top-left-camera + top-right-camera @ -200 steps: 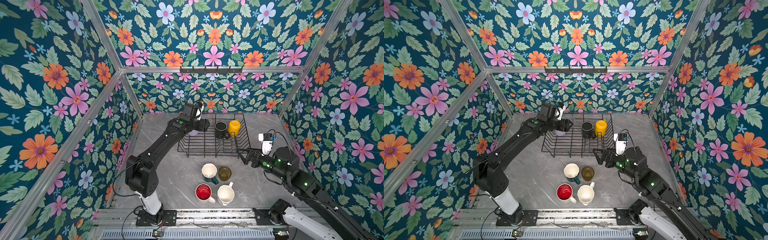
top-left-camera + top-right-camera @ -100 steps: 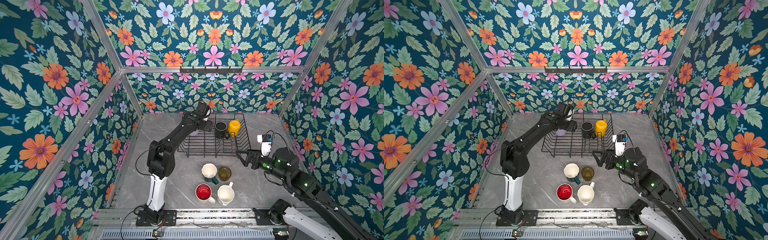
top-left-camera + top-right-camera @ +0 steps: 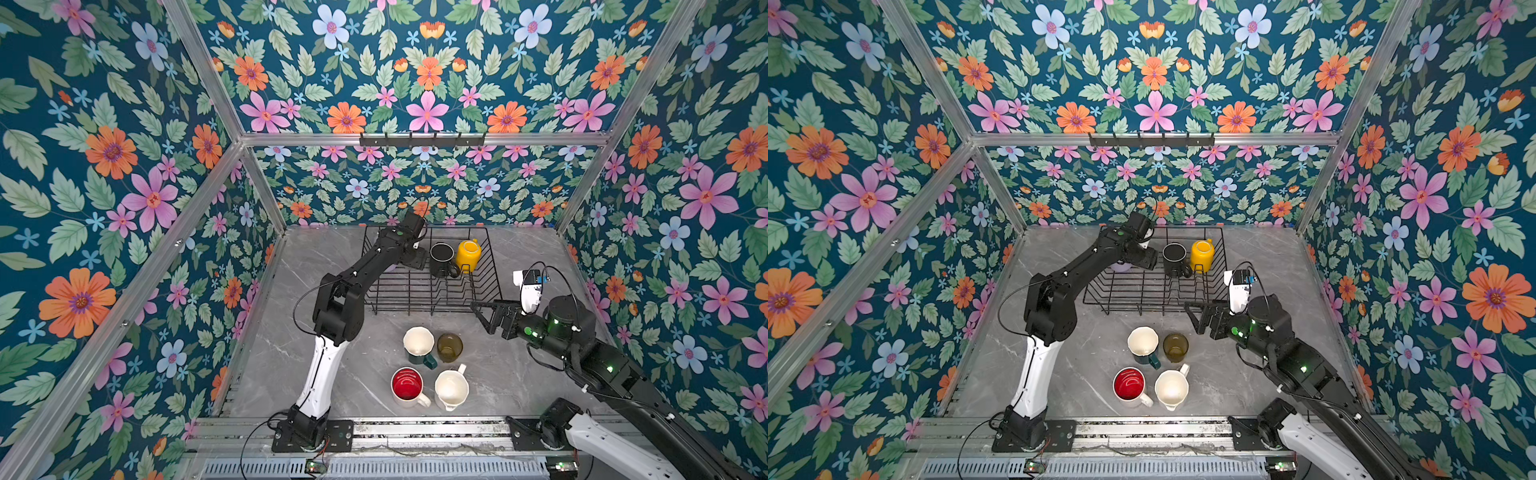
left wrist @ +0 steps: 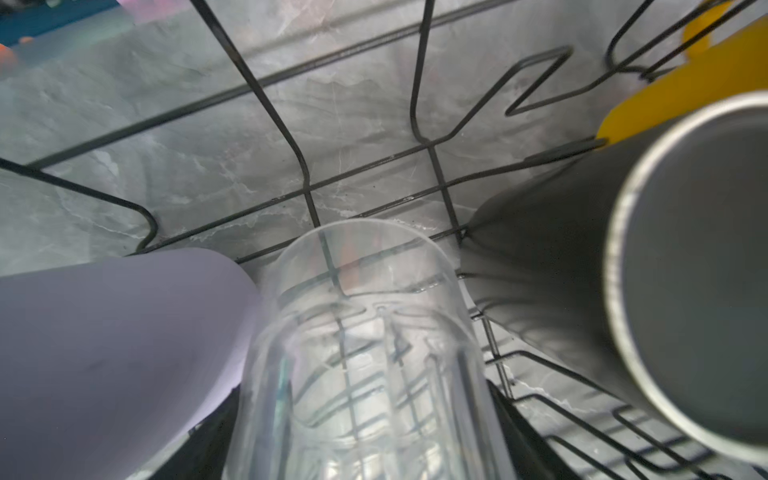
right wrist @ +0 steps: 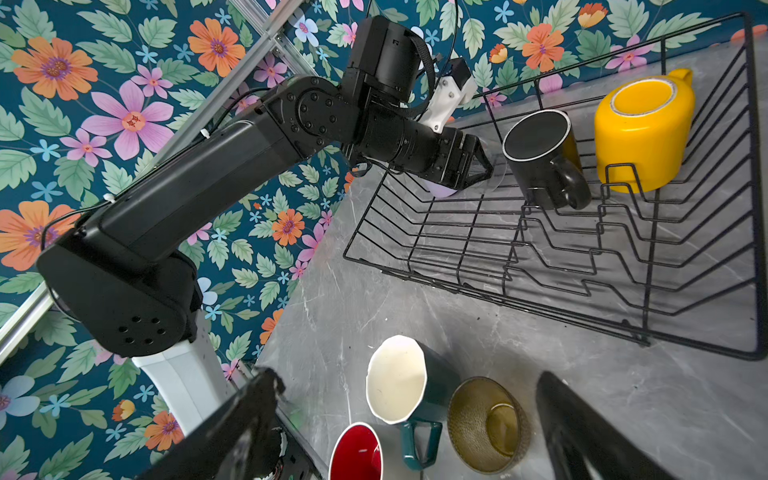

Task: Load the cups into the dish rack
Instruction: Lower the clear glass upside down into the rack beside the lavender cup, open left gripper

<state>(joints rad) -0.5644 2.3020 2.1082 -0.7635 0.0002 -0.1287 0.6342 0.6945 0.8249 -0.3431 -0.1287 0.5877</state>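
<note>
My left gripper [image 3: 415,259] [image 3: 1148,259] [image 4: 370,436] reaches into the dish rack [image 3: 432,311] [image 3: 1133,312] and is shut on the clear glass [image 4: 365,353] [image 5: 496,174]. The glass hangs between the lilac tumbler [image 4: 104,353] [image 3: 1120,266] and the black mug [image 3: 442,259] [image 4: 685,270]. Beside the black mug stands the yellow mug [image 3: 468,253] [image 5: 644,124]. On the table in front stand a dark green mug [image 3: 417,345], an olive glass [image 3: 449,347], a red-inside mug [image 3: 406,384] and a white mug [image 3: 451,388]. My right gripper [image 3: 484,318] [image 5: 405,399] hovers open by the rack's front right corner, holding nothing.
A narrow black hook bar [image 3: 422,140] is fixed to the back wall. Flowered walls close in the left, back and right sides. An aluminium rail [image 3: 415,432] with both arm bases runs along the front edge. Upright dividers [image 5: 623,216] fill the rack's right half.
My left arm has stretched out and carried the clear glass rightward and down into the rack, closer to the black mug. The right arm has barely moved.
</note>
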